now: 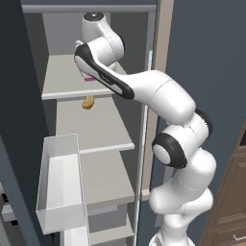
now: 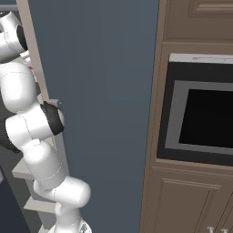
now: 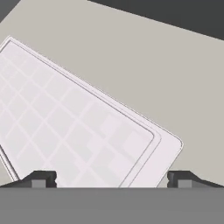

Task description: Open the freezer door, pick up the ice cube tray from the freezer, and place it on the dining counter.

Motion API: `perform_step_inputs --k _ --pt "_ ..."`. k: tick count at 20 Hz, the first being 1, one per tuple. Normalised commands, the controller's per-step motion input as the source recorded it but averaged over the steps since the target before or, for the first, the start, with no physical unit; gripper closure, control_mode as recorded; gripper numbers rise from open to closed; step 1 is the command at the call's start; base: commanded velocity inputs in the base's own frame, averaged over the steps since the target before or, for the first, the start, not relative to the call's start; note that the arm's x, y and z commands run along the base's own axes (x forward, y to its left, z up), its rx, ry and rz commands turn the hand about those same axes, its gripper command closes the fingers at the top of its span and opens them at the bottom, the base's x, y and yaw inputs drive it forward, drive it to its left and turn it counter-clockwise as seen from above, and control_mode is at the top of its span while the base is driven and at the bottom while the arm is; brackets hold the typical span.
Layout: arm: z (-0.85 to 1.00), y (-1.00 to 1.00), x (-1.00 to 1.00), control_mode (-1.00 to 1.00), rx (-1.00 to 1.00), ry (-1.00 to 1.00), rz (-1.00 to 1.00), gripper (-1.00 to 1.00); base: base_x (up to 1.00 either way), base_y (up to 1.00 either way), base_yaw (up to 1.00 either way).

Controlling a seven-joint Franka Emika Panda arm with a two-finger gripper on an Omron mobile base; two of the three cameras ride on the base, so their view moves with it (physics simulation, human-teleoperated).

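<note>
The freezer (image 1: 96, 129) stands open, with a grey inside and pale shelves. Its door (image 1: 17, 134) is swung out to the left and carries a clear bin (image 1: 60, 185). My arm reaches onto the top shelf, where a magenta sliver of the ice cube tray (image 1: 89, 79) shows under the forearm. In the hand view the tray (image 3: 74, 127) lies flat on the shelf, pale lilac-white with a grid of cells, just below my gripper (image 3: 111, 179). The gripper is open, its fingertips (image 3: 43, 178) wide apart above the tray's near edge, holding nothing. The dining counter is out of view.
A small orange-brown lump (image 1: 87, 102) lies on the second shelf. Right of the freezer is a plain slate-blue door (image 2: 104, 113), then brown cabinets with a built-in oven (image 2: 200, 120). The freezer's side wall (image 1: 146, 120) stands close beside my elbow.
</note>
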Motion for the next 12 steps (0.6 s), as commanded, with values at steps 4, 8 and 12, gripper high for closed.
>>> perform_step_inputs --k 4,8,12 --pt "-0.28 0.00 0.16 -1.00 0.01 0.00 -0.01 -1.00 0.00 0.00 0.00" --pt "-0.39 -0.03 0.01 -1.00 0.05 0.00 -0.02 -1.00 0.00 0.00 0.00" --pt "-0.47 -0.09 0.00 -1.00 0.06 0.00 -0.02 -1.00 0.00 0.00 0.00"
